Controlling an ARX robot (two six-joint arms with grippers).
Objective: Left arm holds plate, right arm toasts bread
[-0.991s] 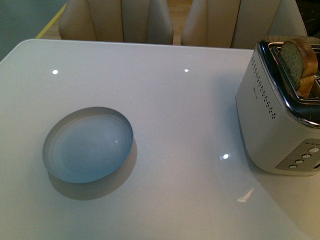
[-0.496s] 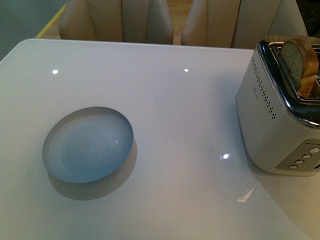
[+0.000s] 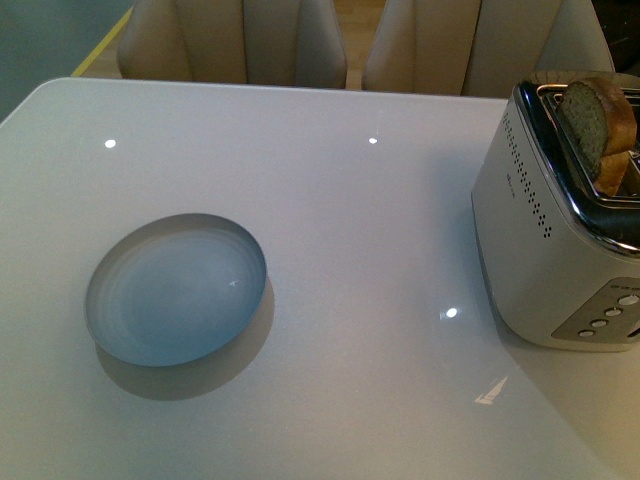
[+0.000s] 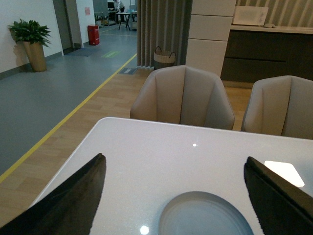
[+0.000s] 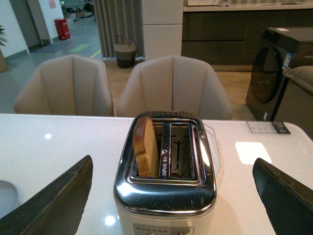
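The pale grey-blue plate lies empty on the white table, left of centre; it also shows in the left wrist view as the plate. My left gripper hangs open above and short of it, jaws wide apart, nothing between them. The bread stands upright in one slot of the silver toaster at the right edge. In the right wrist view the bread sits in the slot nearer the plate, sticking out the top. My right gripper is open, short of the toaster. Neither arm appears in the front view.
Beige chairs stand along the table's far side. The toaster's second slot holds nothing. The toaster's buttons face the near side. The white table stretches between plate and toaster.
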